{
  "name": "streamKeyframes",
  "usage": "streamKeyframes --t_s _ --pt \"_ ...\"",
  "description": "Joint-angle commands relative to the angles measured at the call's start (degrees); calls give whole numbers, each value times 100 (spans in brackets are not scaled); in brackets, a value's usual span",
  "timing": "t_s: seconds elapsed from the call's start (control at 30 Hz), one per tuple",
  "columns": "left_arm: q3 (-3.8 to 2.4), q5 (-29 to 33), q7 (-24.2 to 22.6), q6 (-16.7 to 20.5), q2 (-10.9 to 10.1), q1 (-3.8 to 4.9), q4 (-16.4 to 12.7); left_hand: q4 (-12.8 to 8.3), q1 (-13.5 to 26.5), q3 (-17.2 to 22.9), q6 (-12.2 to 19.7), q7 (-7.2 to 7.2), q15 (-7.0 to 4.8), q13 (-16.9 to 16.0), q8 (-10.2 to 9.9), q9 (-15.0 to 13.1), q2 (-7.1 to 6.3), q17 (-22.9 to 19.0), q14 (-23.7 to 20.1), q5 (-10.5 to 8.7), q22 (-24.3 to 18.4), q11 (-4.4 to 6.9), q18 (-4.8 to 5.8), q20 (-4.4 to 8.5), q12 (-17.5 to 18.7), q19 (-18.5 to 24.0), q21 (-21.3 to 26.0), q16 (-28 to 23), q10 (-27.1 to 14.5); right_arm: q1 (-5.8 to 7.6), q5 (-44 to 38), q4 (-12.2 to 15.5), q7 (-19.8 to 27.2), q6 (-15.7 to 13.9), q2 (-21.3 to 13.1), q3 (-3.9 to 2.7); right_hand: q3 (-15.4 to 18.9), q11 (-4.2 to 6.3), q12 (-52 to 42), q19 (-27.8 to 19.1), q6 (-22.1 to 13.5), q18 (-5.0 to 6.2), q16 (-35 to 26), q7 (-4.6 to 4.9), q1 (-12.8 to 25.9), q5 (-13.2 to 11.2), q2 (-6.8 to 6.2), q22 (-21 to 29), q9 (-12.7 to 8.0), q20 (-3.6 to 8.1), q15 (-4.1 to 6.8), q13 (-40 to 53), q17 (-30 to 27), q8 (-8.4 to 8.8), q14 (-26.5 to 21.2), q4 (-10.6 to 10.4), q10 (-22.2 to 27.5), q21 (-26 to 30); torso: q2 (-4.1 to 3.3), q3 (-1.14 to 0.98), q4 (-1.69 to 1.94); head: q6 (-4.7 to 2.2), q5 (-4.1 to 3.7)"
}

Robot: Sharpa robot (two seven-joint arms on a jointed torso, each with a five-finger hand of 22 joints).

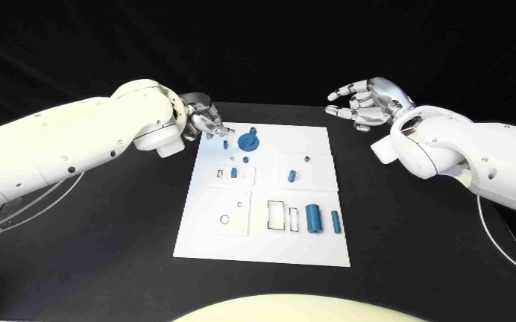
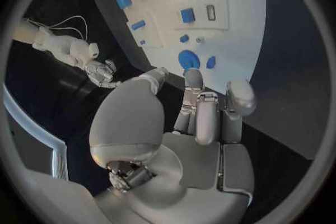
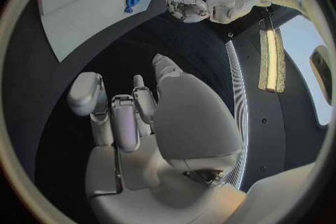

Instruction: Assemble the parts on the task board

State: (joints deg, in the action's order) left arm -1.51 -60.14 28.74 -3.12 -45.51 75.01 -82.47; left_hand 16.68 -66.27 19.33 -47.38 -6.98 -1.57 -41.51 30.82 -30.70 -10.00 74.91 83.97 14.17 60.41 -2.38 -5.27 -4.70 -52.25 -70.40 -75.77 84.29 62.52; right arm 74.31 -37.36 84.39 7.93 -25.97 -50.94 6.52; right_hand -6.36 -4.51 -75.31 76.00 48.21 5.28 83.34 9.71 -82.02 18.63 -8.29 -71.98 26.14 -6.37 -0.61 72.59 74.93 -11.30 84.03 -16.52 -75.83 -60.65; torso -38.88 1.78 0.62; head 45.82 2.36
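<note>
Lying mid-desk (image 1: 107,262), task board (image 1: 263,251) bears blue parts (image 1: 313,218); left hand (image 1: 200,122) at its far left corner, right hand (image 1: 365,104) beyond its far right corner, both fingers curled, grasping nothing.

The worktop (image 1: 107,262) is plain black, the board (image 1: 269,247) white with no pattern. On it the parts are blue: a round disc (image 1: 250,141), a fat cylinder (image 1: 313,218), a thin bar (image 1: 336,222). Both arms are white, the left hand (image 1: 200,122) and right hand (image 1: 365,103) silver, fingers (image 1: 342,112) too
</note>
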Motion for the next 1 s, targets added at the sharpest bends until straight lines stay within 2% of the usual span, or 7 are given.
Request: streamKeyframes --t_s 0.03,0.3,0.33,0.5,0.53,0.6,1.0 --pt "-4 300 -68 -554 177 108 375 9 -50 8 163 -64 84 117 -103 82 -20 121 145 -5 -238 -69 -132 -34 92 184 144 -125 -122 -3 2 -2 71 -2 10 -1 -25 -12 93 -49 -39 104 -62 -16 34 14 -7 33 -6 8 32 -66 -46 -20 221 -2 86 83 -7 1 -1 -32 17" --pt "12 171 -75 -1063 602 208 1241 16 45 -239 563 -209 232 557 -276 266 28 -731 -271 -32 -1168 -225 -306 -185 550 838 785 -624 -611 -3 164 -31 160 -83 19 -1 -210 22 1400 -713 -140 366 -957 -38 45 29 -83 993 -27 38 66 -1485 -1273 -150 -158 2 992 1722 -12 7 9 -87 45" --pt "16 168 -76 -1096 639 213 1312 17 45 -240 564 -210 233 559 -276 266 28 -730 -271 -32 -1167 -225 -306 -185 551 837 785 -623 -611 -3 188 -37 173 -93 22 -1 -279 16 2133 -1139 -179 505 -1574 -33 41 31 -108 1580 -28 28 76 -2261 -2015 -177 -426 0 1461 2693 -15 6 9 -94 54" --pt "40 154 -68 -1283 835 230 1647 19 72 -276 542 -216 238 592 -257 272 42 -695 -255 -41 -1118 -230 -296 -191 560 796 765 -600 -590 -3 335 -85 265 -134 50 -1 -548 -19 2999 -1269 -310 512 -3478 2 58 44 -223 2147 -19 -17 24 -3222 -3722 -296 -1002 2 1808 3474 -24 8 2 -194 121" --pt "43 149 -64 -1317 862 231 1693 19 86 -299 506 -212 237 612 -230 271 52 -676 -243 -44 -1090 -227 -291 -193 558 768 752 -584 -568 -3 362 -94 283 -138 55 -1 -613 -42 3163 -1343 -332 505 -3740 25 66 46 -245 2269 -17 -46 -1 -3394 -3797 -322 -1118 4 1882 3638 -19 10 -1 -291 164" --pt "52 129 -53 -1413 925 234 1799 21 116 -345 448 -202 232 648 -184 272 75 -623 -211 -53 -1022 -219 -279 -192 551 707 718 -543 -528 -3 426 -114 329 -145 64 -1 -774 -129 3616 -1564 -362 497 -4382 88 91 57 -290 2559 -15 -124 -110 -3814 -3992 -366 -1421 4 2093 4023 -19 13 -2 -339 189" --pt "99 22 -35 -1638 1175 238 2222 19 190 -469 230 -127 177 700 -54 278 160 -373 -71 -75 -707 -151 -222 -156 437 456 532 -357 -355 -3 769 -214 553 -126 108 -1 -1276 -526 5285 -2290 -488 503 -6746 402 233 58 -486 3982 -170 -662 -604 -5978 -4793 -470 -2366 97 2241 5476 -7 12 5 -389 325"
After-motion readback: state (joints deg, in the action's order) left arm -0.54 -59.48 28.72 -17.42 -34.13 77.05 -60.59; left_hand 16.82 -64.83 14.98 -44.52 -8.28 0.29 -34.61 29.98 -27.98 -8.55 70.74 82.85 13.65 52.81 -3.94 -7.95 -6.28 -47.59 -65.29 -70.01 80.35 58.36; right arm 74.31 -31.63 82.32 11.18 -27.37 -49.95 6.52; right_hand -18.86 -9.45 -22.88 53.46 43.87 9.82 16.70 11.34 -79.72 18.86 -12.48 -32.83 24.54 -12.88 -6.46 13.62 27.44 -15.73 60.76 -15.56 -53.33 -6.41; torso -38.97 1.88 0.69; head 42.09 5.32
